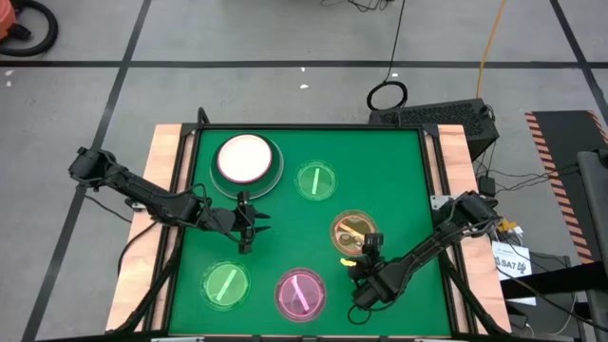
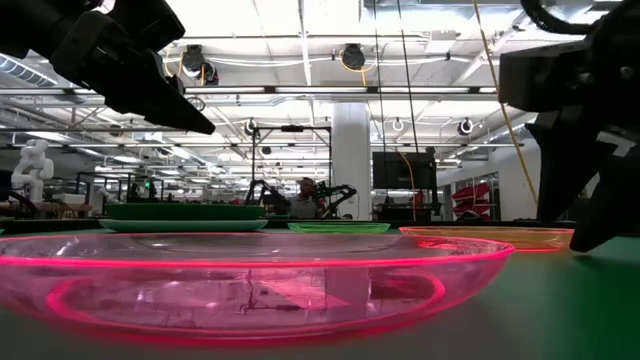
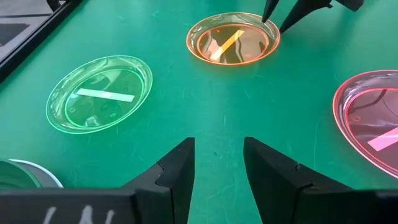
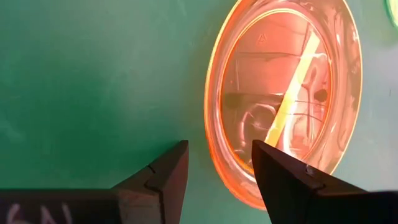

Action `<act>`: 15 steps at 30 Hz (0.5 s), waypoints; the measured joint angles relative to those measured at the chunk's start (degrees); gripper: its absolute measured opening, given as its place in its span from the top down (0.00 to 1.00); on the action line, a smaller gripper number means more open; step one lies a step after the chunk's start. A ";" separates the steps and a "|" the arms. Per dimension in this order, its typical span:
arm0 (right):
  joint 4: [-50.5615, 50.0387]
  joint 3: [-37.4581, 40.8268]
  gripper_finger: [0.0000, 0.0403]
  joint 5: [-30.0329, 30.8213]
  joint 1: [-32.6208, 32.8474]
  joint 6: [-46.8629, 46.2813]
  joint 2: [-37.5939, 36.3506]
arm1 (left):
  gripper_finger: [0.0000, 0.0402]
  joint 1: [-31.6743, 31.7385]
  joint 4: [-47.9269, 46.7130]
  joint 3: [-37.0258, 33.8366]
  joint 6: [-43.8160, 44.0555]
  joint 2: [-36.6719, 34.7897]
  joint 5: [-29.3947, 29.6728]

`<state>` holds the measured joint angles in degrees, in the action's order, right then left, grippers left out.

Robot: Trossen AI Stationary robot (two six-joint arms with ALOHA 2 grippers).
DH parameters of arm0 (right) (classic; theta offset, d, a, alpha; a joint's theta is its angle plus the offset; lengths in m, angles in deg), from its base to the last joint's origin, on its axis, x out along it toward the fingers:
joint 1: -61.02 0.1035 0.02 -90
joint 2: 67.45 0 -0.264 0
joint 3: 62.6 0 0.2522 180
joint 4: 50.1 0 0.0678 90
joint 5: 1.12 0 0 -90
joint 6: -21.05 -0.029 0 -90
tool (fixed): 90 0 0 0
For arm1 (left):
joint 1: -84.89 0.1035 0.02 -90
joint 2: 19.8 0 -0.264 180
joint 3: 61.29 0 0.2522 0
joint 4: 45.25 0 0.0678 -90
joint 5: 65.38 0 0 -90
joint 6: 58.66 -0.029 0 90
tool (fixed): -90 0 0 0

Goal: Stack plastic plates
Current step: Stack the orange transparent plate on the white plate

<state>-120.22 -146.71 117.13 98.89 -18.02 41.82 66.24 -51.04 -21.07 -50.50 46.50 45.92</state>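
Note:
Three small see-through plates and one amber plate lie flat on the green table: green [image 1: 316, 180], amber [image 1: 353, 231], green [image 1: 226, 283], pink [image 1: 300, 293]. A white plate [image 1: 245, 158] lies in a dark-green plate [image 1: 275, 174] at the far left. My right gripper [image 4: 217, 158] is open and points steeply down over the amber plate's near rim [image 4: 214, 140]. One finger stands over the bowl, the other over the table; whether they touch, I cannot tell. My left gripper [image 3: 217, 149] hovers open above the table's middle left, holding nothing.
Wooden rails [image 1: 171, 161] run along the table's left and right sides. In the low view the pink plate [image 2: 250, 280] fills the foreground, with the amber plate [image 2: 490, 236] behind it. Bare green table lies between the plates around [image 1: 285, 228].

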 joint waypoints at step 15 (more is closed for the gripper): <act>4.55 2.38 0.82 -0.25 -1.97 5.10 -0.06 | 0.64 0.00 -0.09 0.00 -0.33 0.02 0.02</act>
<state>-115.67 -144.32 116.88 96.92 -12.92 41.76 66.24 -51.13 -21.07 -50.83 46.52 45.95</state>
